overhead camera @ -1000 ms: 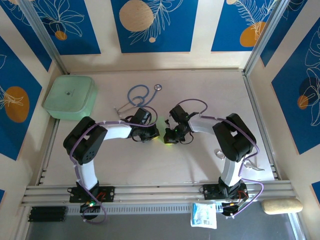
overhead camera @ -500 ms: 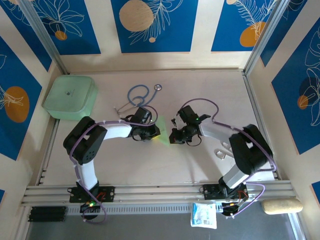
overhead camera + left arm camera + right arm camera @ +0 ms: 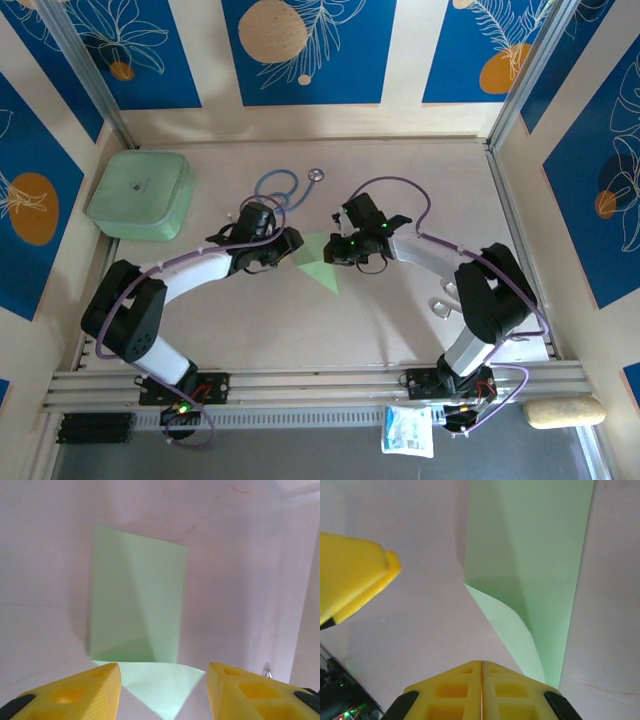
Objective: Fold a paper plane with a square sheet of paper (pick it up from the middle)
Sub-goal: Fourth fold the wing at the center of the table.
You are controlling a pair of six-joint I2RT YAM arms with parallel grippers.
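Thin, pale green, partly folded sheet of paper (image 3: 318,262) lies on the pale surface (image 3: 300,330), flanked by the left gripper (image 3: 164,672), spread, and the right gripper (image 3: 481,666), pressed together beside its edge. Blue looped stethoscope (image 3: 278,188) and mint-green rounded box (image 3: 140,195) sit behind, apart.

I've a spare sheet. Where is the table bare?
Bare: the far right corner of the table, beyond the right arm, and the near strip before the paper. Crowded: the centre, where left tool and right tool flank it, stethoscope behind.
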